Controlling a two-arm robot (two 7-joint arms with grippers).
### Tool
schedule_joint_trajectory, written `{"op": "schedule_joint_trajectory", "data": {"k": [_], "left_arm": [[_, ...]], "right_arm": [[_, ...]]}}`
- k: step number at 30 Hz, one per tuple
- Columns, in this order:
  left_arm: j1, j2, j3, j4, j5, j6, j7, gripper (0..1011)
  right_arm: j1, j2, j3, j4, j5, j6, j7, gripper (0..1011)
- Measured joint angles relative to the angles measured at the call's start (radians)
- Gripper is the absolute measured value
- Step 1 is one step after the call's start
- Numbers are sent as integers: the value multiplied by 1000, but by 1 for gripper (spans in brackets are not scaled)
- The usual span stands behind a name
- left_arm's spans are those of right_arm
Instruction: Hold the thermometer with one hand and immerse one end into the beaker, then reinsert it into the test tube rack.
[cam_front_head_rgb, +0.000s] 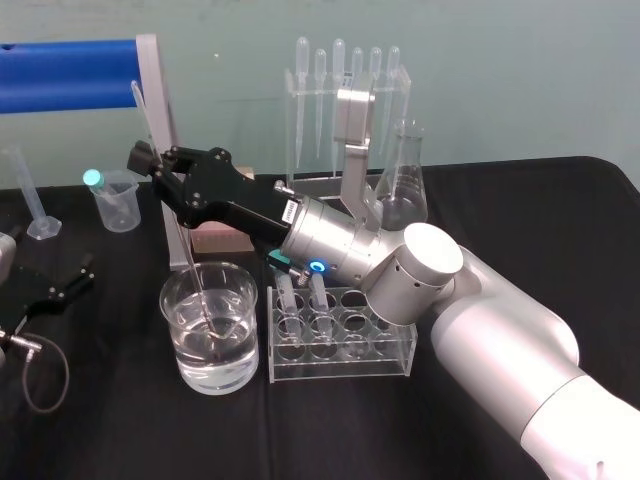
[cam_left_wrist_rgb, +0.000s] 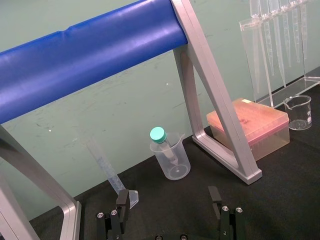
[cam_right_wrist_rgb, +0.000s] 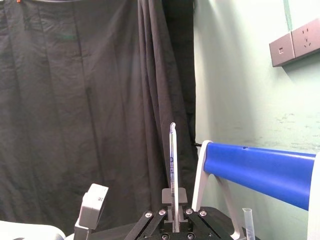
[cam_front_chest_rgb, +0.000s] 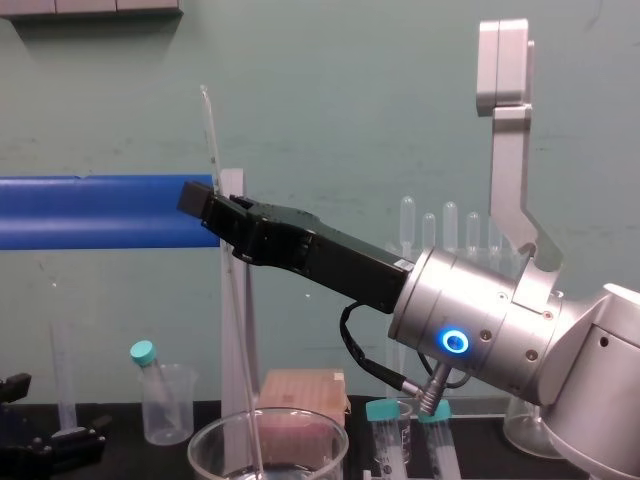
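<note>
The right pincer reaches in from the right, across and above the test tube rack, and is clamped on the thermometer at its upper part. The rod is tilted, with its top leaning left and far, close beside the grey frame leg under the blue bar. Its lower end passes inside the rim of the beaker and sits in the water near the middle of the bottom, apart from the glass wall all round. The beaker stands just left of the rack with a narrow gap between them. Bare black surface lies open on the near side of both. The small plastic beaker stands farther back on the left. The left pincer is held above the surface, well apart to the left of the beaker, with its fingers spread apart and gripping nothing.
</note>
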Motion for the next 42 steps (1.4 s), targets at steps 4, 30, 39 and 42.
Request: {"op": "schedule_joint_trajectory", "data": {"k": [4,30,39,42], "left_arm": [[0,0,0,0,0,0,0,1008],[0,0,0,0,0,0,0,1008],[0,0,0,0,0,0,0,1008],[0,0,0,0,0,0,0,1008]], "right_arm": [[0,0,0,0,0,0,0,57],[0,0,0,0,0,0,0,57],[0,0,0,0,0,0,0,57],[0,0,0,0,0,0,0,57]]}}
